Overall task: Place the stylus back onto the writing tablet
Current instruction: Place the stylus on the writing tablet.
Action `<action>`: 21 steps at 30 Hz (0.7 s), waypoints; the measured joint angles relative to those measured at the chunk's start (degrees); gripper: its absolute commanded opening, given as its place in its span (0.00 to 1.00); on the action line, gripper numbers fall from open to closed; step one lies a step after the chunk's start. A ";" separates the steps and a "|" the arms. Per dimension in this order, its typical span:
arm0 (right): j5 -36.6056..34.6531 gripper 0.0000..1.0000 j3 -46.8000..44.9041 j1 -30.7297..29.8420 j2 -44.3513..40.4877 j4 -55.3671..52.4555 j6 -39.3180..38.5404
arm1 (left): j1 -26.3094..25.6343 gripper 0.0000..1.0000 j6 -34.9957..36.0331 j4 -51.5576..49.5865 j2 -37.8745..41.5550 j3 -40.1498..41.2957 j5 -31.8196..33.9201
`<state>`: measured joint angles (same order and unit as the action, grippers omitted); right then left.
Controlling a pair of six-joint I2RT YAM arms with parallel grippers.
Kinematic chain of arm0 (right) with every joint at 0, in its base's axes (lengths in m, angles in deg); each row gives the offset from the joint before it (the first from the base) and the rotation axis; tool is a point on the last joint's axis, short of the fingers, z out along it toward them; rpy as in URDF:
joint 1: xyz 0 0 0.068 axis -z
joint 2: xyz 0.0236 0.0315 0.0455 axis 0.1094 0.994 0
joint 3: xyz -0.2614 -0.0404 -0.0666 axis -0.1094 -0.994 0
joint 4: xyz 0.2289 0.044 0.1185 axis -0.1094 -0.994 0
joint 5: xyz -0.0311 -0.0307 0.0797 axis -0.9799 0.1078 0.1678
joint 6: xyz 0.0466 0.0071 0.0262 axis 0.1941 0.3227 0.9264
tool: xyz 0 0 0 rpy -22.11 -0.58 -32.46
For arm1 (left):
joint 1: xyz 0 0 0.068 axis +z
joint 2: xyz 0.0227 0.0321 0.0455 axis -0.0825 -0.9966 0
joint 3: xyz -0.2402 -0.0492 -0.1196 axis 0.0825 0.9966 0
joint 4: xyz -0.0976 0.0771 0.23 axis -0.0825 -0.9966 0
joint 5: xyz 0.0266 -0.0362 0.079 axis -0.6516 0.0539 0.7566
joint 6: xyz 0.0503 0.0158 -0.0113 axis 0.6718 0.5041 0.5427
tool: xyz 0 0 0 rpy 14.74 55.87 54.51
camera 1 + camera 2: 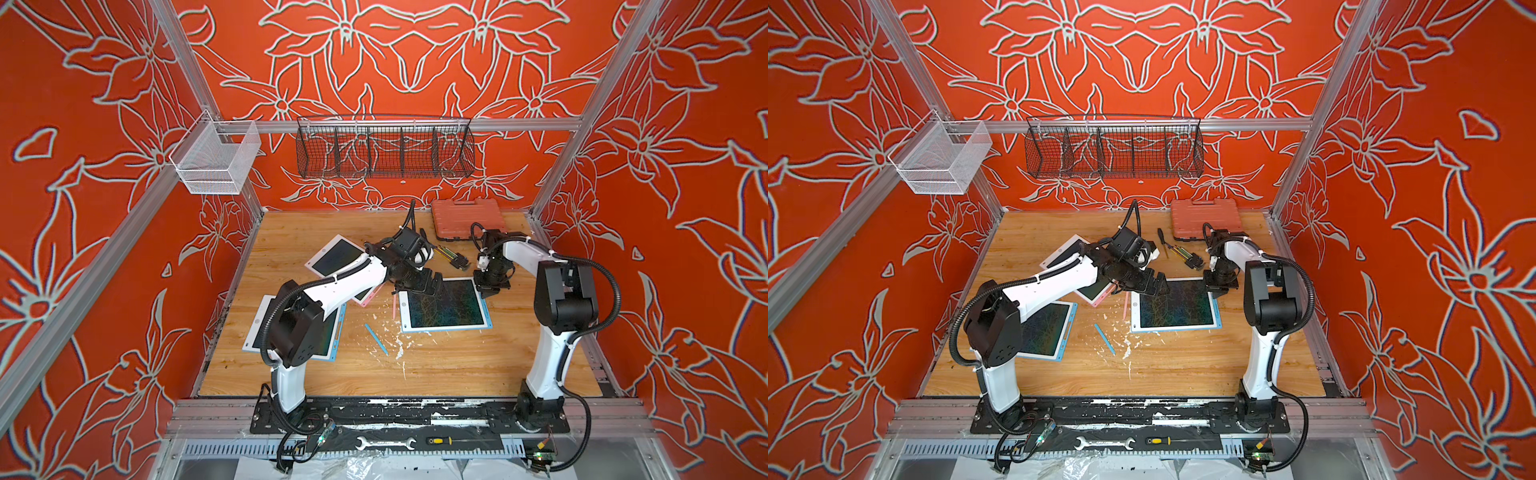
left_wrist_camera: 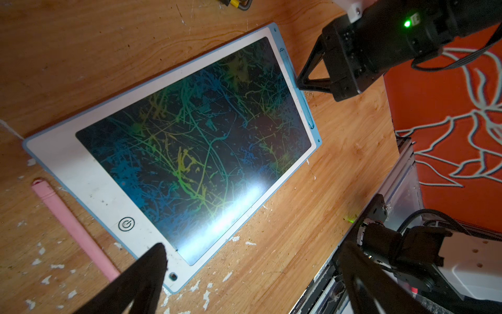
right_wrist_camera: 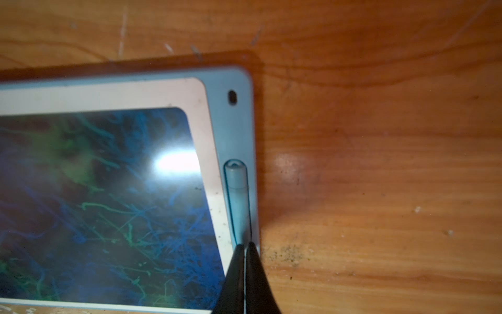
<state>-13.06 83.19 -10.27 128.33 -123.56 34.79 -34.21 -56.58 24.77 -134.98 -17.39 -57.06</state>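
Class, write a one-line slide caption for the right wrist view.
Shut right pincer presses a blue stylus into the tablet edge slot.

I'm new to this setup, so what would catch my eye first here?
The scribbled blue-framed writing tablet lies mid-table, a light-blue stylus in its side slot under the shut right tool. The open left tool hovers over its opposite end, with a pink stylus on the wood beside it.
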 measured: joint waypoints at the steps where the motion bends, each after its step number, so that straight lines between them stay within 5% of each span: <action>1: 0.02 0.17 0.15 0.00 -0.33 -0.04 0.22 | 0.00 0.97 0.00 0.00 0.00 0.00 0.02; 7: 0.70 0.27 1.11 0.00 -2.25 -0.61 1.55 | 0.26 0.97 -0.22 0.00 0.02 0.07 0.11; 21: 2.49 0.23 -2.73 0.00 -7.48 -2.58 4.52 | 1.20 0.97 -0.79 0.20 1.68 3.04 0.15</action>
<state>-10.56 80.46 -10.27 120.85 -126.14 39.31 -33.01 -57.37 24.97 -133.30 -14.35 -56.91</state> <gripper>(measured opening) 0.238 0.974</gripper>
